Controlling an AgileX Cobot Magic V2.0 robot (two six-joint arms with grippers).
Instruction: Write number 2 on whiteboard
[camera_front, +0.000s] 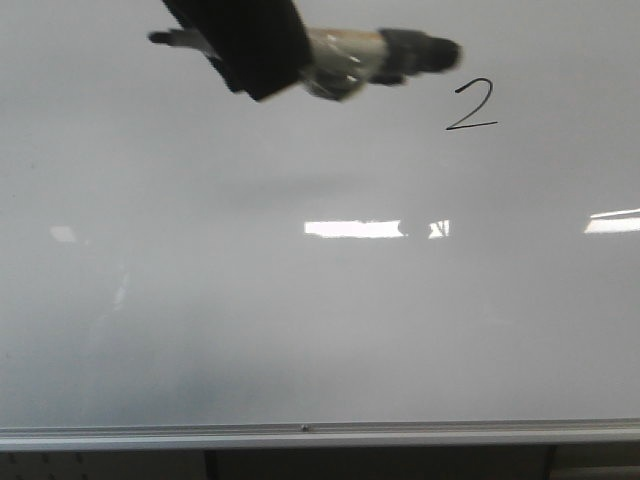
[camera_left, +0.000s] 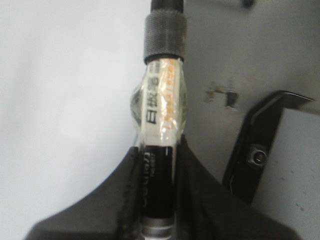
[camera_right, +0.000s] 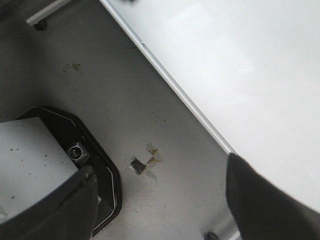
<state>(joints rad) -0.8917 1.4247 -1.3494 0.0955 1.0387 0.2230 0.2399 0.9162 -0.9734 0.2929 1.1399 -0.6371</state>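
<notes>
Left pincer (camera_left: 157, 200) is closed tight on a marker (camera_left: 162, 115), with its black fingers (camera_left: 100, 210) pressed on both sides of the pen. In the front view the marker (camera_front: 370, 58) lies sideways, high up over the whiteboard (camera_front: 300, 320), and its dark tip points at the 2 (camera_front: 472, 105). The tip is near the 2 but not touching it. The thin black 2 sits in the upper right part of the whiteboard. Bright light patches (camera_front: 352, 229) shine lower down on it. A silver rail (camera_front: 305, 432) runs along its bottom edge. Right pincer (camera_right: 160, 200) is wide open and holds nothing, over the grey floor (camera_right: 125, 90) beside the whiteboard edge.
</notes>
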